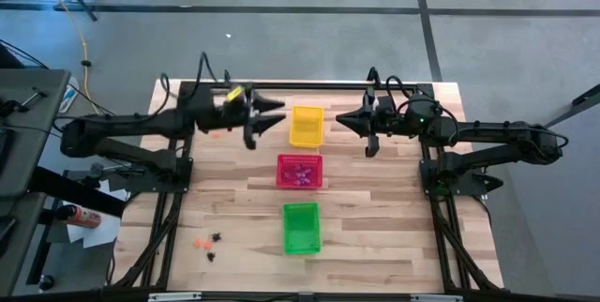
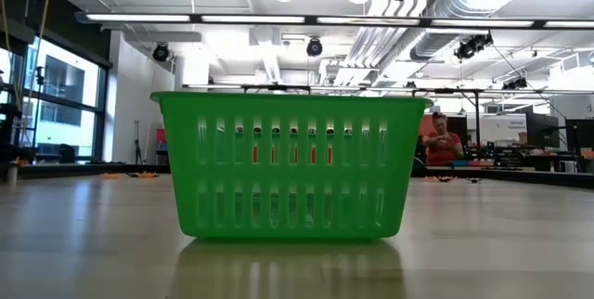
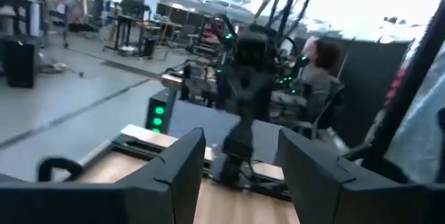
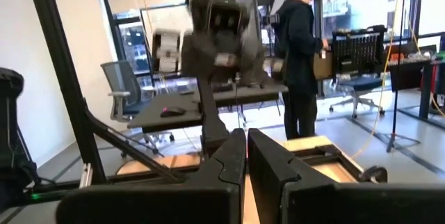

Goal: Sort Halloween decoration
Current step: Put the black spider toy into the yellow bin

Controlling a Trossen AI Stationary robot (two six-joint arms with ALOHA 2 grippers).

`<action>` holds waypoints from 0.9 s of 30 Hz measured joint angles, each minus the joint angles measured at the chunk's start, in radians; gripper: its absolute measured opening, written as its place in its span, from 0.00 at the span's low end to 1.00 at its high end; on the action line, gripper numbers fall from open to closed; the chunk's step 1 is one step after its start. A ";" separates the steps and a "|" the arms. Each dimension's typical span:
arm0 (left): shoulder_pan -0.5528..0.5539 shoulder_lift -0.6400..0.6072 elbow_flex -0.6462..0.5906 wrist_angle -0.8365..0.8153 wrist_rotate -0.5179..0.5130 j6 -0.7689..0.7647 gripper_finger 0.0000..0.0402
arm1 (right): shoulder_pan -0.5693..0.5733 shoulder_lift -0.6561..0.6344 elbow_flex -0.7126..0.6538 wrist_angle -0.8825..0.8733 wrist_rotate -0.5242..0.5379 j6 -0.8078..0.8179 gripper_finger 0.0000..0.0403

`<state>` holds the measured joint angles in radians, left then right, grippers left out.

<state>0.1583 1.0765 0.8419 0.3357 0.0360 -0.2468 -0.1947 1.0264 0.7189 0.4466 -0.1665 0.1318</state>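
Four Halloween decoration trinkets lie on the table at the near left: two orange ones point(image 1: 201, 244) and two black ones point(image 1: 217, 237) point(image 1: 211, 257). Purple-pink trinkets point(image 1: 301, 173) lie in the red basket point(image 1: 282, 182). My left gripper point(image 1: 280, 114) hangs open and level above the table, left of the yellow basket point(image 1: 306, 126); in its wrist view nothing is between its fingers point(image 3: 182, 165). My right gripper point(image 1: 340, 120) hangs shut and level, right of the yellow basket, its fingers point(image 4: 233, 158) closed together. Both point at each other across the basket.
The yellow, red and green baskets point(image 1: 301, 228) stand in a row down the table's middle, yellow farthest, green nearest. The green basket point(image 2: 292, 164) fills the low view. Bare wood lies left and right of the row. People stand in the room beyond.
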 joint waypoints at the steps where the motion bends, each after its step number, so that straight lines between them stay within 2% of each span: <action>1: -0.012 -0.010 -0.039 0.036 -0.011 -0.011 0.43 | 0.000 0.000 0.000 0.000 0.000 0.000 0.03; 6: -0.046 -0.039 -0.148 0.087 -0.100 -0.021 0.43 | 0.000 0.005 0.000 -0.001 0.000 0.000 0.03; 14: -0.048 -0.040 -0.149 0.087 -0.106 0.123 0.43 | 0.000 0.015 0.000 -0.008 0.000 0.000 0.03; 21: -0.048 -0.040 -0.149 0.078 -0.107 0.128 0.43 | 0.000 0.015 0.000 -0.017 0.001 0.001 0.03; 23: -0.048 -0.040 -0.149 0.078 -0.107 0.128 0.43 | 0.001 0.015 0.000 -0.016 0.034 0.037 0.03; 27: -0.048 -0.040 -0.149 0.078 -0.107 0.128 0.43 | -0.001 0.015 0.016 -0.065 0.229 0.185 0.07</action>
<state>0.1101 1.0367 0.6926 0.4133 -0.0711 -0.1188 -0.1959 1.0418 0.7350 0.3815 0.0621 0.3168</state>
